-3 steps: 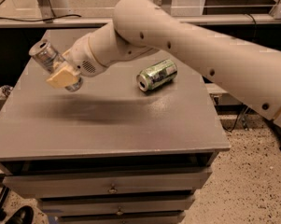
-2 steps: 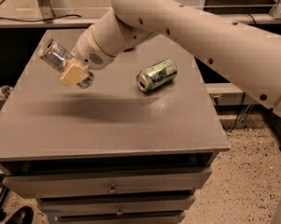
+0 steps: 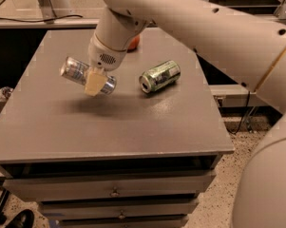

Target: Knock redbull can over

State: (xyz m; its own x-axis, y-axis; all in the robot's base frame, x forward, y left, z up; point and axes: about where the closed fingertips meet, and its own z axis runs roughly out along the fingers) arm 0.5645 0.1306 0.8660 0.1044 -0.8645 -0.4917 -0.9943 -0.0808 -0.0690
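Redbull can (image 3: 74, 70): tilted near-horizontal, clamped in gripper (image 3: 97, 83); green can (image 3: 160, 76) at 3 o'clock. Toppling step; next: release onto table (image 3: 133, 127), lying flat.

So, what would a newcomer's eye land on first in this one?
First, the big cream robot arm reaching in from the upper right. Its pincer is clamped across a slim silver metal can with blue-grey patches, which it holds tilted above the left part of the grey table, with a shadow beneath. Next, the fatter green-and-silver can, lying on its side on the tabletop just to the right.
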